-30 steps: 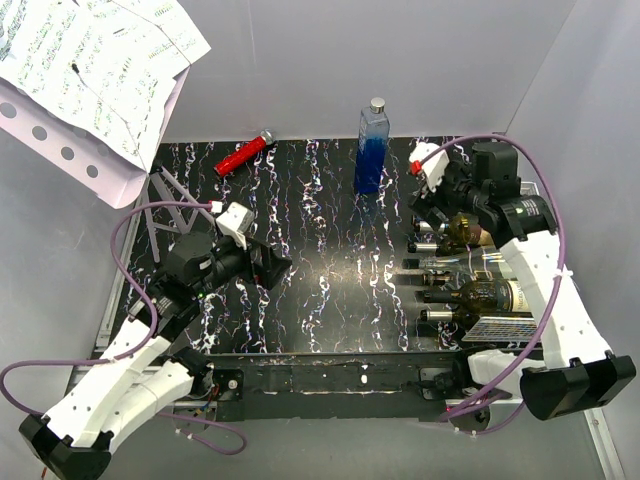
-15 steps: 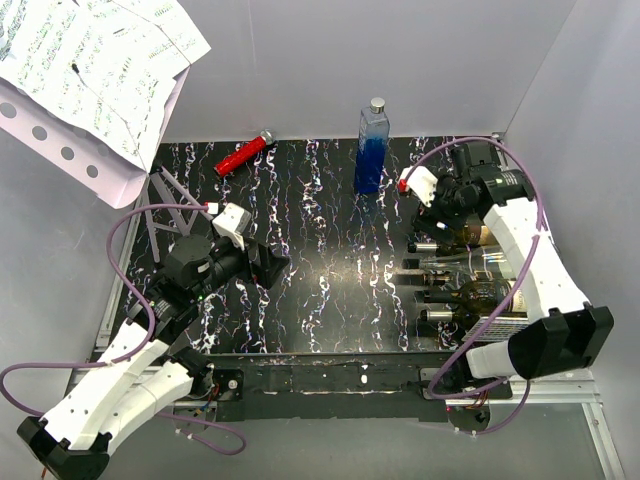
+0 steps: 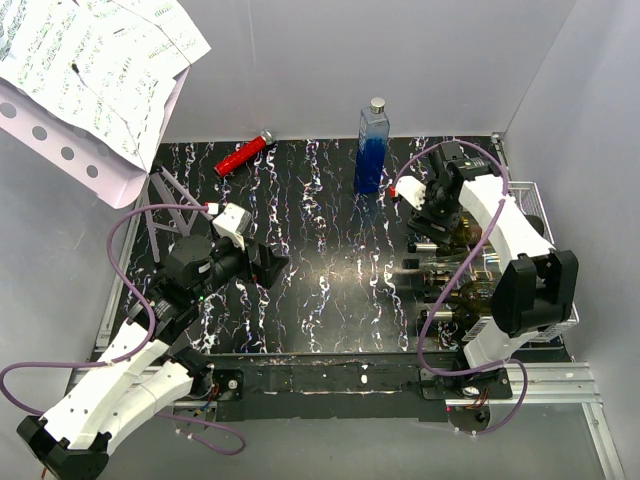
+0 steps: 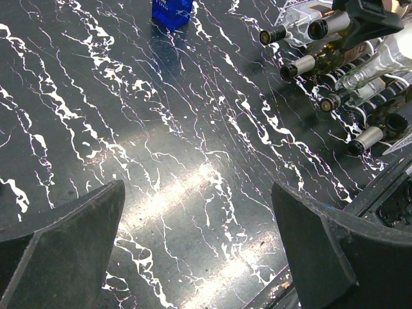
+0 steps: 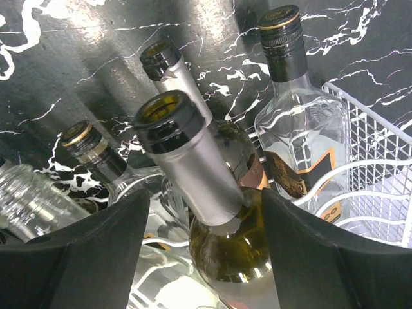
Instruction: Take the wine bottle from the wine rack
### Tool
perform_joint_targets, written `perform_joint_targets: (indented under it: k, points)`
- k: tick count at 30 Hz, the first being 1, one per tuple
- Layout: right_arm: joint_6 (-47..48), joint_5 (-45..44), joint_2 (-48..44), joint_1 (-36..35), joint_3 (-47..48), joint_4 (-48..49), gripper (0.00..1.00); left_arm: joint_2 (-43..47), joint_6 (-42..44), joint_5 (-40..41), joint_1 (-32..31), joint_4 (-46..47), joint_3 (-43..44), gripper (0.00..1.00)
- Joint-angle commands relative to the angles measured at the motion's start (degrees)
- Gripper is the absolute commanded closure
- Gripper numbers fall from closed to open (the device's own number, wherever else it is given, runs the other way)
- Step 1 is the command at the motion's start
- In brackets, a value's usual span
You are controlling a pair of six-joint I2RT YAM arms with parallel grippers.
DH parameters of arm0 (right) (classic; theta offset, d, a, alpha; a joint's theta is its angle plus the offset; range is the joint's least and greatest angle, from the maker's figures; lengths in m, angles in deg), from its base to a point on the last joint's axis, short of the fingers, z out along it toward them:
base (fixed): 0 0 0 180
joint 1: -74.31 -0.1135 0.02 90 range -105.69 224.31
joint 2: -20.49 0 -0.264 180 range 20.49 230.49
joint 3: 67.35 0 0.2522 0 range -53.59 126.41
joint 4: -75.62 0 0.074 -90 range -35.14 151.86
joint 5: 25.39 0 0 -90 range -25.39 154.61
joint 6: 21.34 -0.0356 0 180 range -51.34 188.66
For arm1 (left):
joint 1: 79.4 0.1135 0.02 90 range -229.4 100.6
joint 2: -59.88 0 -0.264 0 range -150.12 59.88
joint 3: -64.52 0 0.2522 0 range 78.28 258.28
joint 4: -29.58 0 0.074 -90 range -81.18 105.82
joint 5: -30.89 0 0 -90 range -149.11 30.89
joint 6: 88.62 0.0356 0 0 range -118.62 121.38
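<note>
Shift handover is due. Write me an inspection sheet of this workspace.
Surface: black marbled table, glossy with glare.
Job's things: white wire rack at right, holding bottles; one foil-necked wine bottle among them.
Clutter: blue bottle standing at the back; red tube lying left of it.
Grippers: left gripper open, empty; right gripper open around the wine bottle's neck.
Cables: purple cables loop off both arms.
Surroundings: white walls; papers top left.

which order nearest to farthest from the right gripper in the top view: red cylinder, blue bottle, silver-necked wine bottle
1. silver-necked wine bottle: directly under the right gripper, lying in the white rack on the right side.
2. blue bottle: upright at the back, to the gripper's left.
3. red cylinder: lying at the back left, plainly farthest.
</note>
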State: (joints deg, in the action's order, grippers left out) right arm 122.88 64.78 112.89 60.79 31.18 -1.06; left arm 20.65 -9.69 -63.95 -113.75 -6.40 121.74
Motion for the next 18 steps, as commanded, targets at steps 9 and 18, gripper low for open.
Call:
perform_joint_targets:
  k: [9, 18]
  points:
    - [3.1, -4.4, 2.3, 0.5, -2.7, 1.3, 0.34, 0.0, 0.7, 0.7, -0.3, 0.6, -0.8, 0.02]
    - [4.2, -6.6, 1.9, 0.4, -4.0, 5.3, 0.39, 0.0, 0.9, 1.0, -0.3, 0.6, -0.8, 0.02]
